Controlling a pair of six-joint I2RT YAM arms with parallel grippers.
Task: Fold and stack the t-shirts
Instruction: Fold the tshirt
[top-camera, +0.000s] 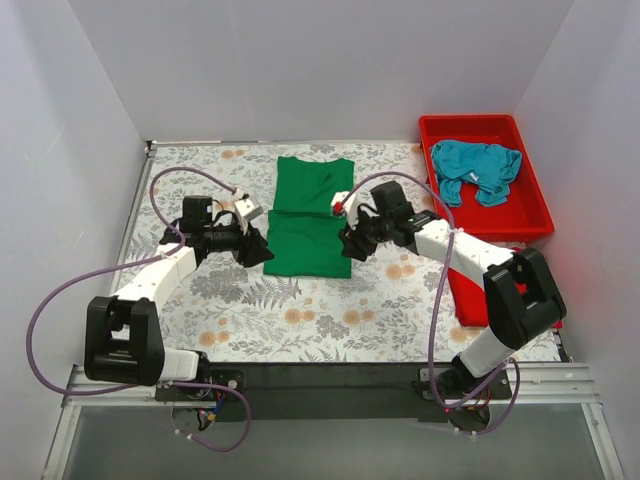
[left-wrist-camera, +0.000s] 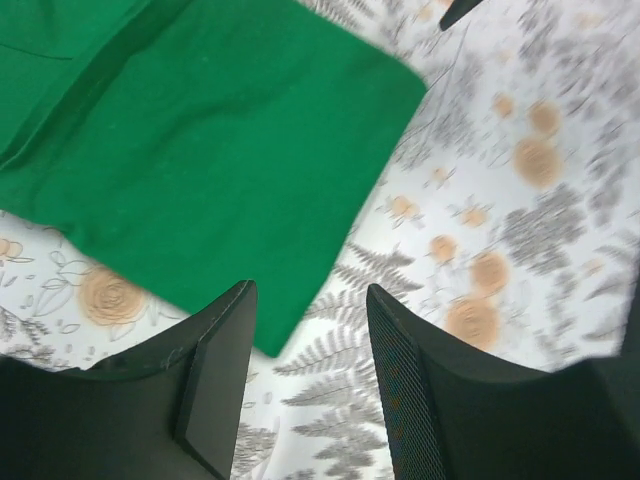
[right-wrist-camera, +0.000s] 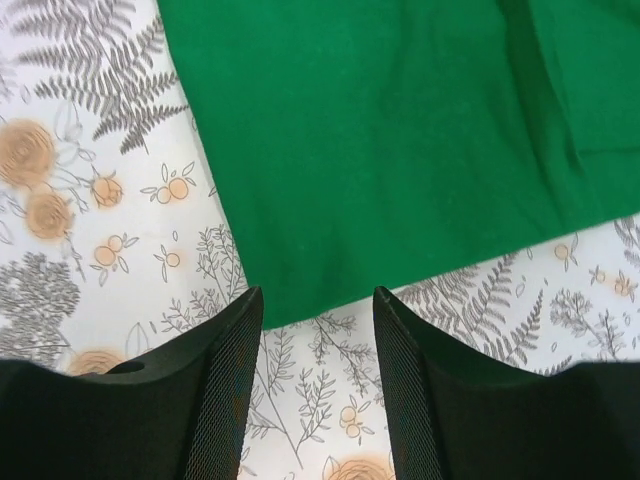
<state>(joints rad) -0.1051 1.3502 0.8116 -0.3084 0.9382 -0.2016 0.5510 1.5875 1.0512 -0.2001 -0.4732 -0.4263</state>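
The bright green t-shirt (top-camera: 312, 212) lies folded on the floral cloth at the table's middle, its near half doubled over. My left gripper (top-camera: 262, 248) is open and empty at the shirt's near left corner (left-wrist-camera: 265, 340). My right gripper (top-camera: 350, 244) is open and empty at the near right corner (right-wrist-camera: 290, 310). Both hover just off the fabric edge. The teal blue t-shirt (top-camera: 476, 168) lies crumpled in the red tub (top-camera: 530, 215) at the back right.
The red tub stands along the right edge beside my right arm. White walls close the back and both sides. The floral cloth (top-camera: 300, 315) covers the table down to the black front rail.
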